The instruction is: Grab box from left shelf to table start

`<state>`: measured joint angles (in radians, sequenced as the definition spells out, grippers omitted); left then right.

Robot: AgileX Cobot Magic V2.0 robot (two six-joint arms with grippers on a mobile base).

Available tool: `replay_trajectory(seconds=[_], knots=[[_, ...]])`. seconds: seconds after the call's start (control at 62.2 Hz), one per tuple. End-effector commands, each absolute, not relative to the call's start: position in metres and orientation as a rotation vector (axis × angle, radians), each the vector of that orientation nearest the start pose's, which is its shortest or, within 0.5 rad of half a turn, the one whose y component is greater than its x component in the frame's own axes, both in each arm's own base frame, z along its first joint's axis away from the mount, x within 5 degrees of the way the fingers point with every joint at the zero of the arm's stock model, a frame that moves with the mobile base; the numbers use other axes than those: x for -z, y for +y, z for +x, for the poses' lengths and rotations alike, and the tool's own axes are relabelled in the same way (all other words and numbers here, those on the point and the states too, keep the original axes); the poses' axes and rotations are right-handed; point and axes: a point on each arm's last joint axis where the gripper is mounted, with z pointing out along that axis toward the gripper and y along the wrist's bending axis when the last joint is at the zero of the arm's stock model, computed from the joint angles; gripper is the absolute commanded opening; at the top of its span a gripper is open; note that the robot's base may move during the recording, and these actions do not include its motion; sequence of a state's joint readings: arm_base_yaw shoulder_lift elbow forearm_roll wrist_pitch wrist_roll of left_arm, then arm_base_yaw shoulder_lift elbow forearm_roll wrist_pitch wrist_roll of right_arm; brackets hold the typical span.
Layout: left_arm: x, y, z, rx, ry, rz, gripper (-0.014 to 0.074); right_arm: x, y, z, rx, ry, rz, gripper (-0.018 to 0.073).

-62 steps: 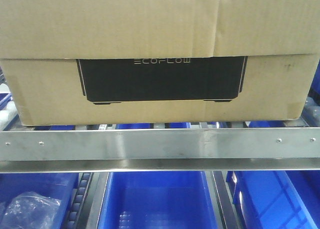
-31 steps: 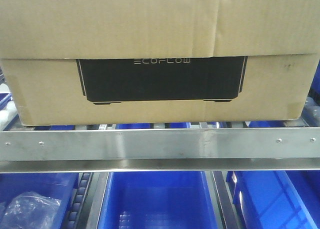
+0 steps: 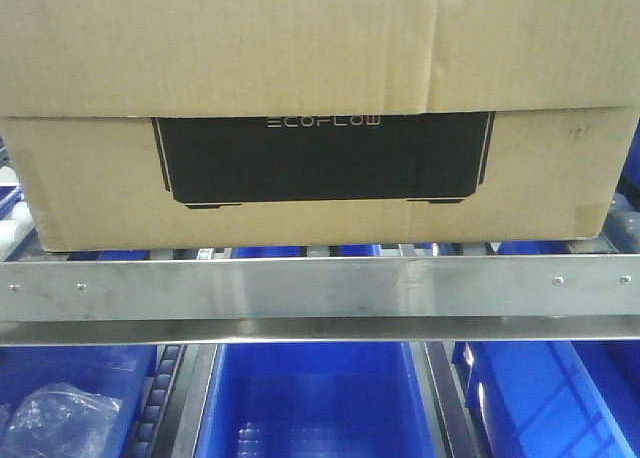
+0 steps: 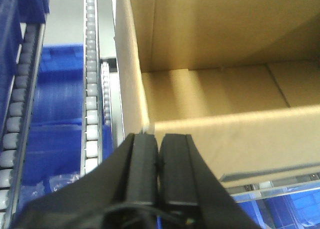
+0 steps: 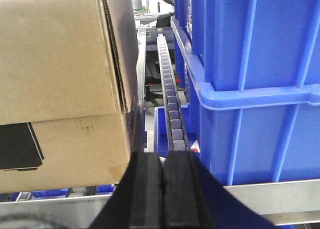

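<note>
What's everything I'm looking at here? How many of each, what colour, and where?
box: one, brown cardboard with black ECOFLOW panel, on the shelf behind the rail.
shelf rail: one, brushed steel, across the front below the box.
roller tracks: several, grey, beside the box.
blue bins: three, blue, on the level below the rail.
stacked bins: at least two, blue, right of the box.
plastic bag: one, clear, in the lower left bin.
left tool: one, black, shut, by the box's left front corner.
right tool: one, black, shut, between box and stacked bins.
</note>
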<state>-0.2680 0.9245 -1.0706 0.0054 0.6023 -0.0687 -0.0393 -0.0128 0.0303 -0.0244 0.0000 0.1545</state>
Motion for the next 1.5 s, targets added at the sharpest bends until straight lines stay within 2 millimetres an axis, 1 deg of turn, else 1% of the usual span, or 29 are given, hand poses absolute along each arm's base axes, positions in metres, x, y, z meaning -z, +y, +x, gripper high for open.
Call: replay_trajectory(seconds=[0.0,0.016,0.064,0.161,0.322,0.434,0.563,0.691,0.82,0.949,1.045,1.158,1.254,1.479], knots=[[-0.441,-0.053,0.190,0.247,1.851,0.176,0.0218,-0.218,-0.002,0.054,-0.069,1.379,0.115,0.0052],[-0.443,-0.054,0.192,0.246,1.850,0.176,0.0250,-0.218,-0.002,0.054,-0.069,1.379,0.115,0.0052],[-0.446,-0.057,0.202,0.253,1.861,0.173,0.0287,-0.218,-0.002,0.054,-0.069,1.379,0.115,0.0052],[-0.453,-0.062,0.219,0.251,1.874,0.174,0.0271,-0.218,-0.002,0.054,-0.069,1.379,0.115,0.0052],[-0.459,-0.070,0.248,0.237,1.978,0.184,0.0266,-0.218,-0.002,0.054,-0.069,1.379,0.115,0.0052],[-0.457,-0.076,0.272,0.225,2.057,0.189,0.0265,-0.218,-0.002,0.054,-0.069,1.379,0.115,0.0052],[-0.457,-0.081,0.294,0.230,2.100,0.180,0.0265,-0.218,-0.002,0.054,-0.069,1.379,0.115,0.0052],[-0.454,-0.079,0.313,0.292,2.154,0.128,0.0265,-0.218,-0.002,0.054,-0.069,1.379,0.115,0.0052],[-0.445,-0.074,0.332,0.273,2.192,0.099,0.0265,-0.218,-0.002,0.054,-0.069,1.379,0.115,0.0052],[-0.435,-0.072,0.340,0.265,2.232,0.090,0.0265,-0.218,-0.002,0.054,-0.069,1.379,0.115,0.0052],[-0.432,-0.073,0.342,0.261,2.245,0.091,0.0265,-0.218,-0.002,0.054,-0.069,1.379,0.115,0.0052],[-0.431,-0.071,0.342,0.227,2.248,0.098,0.0265,-0.218,-0.002,0.054,-0.069,1.379,0.115,0.0052],[-0.429,-0.069,0.340,0.203,2.286,0.105,0.0265,-0.218,-0.002,0.054,-0.069,1.379,0.115,0.0052],[-0.426,-0.069,0.338,0.194,2.331,0.109,0.0265,-0.218,-0.002,0.054,-0.069,1.379,0.115,0.0052]])
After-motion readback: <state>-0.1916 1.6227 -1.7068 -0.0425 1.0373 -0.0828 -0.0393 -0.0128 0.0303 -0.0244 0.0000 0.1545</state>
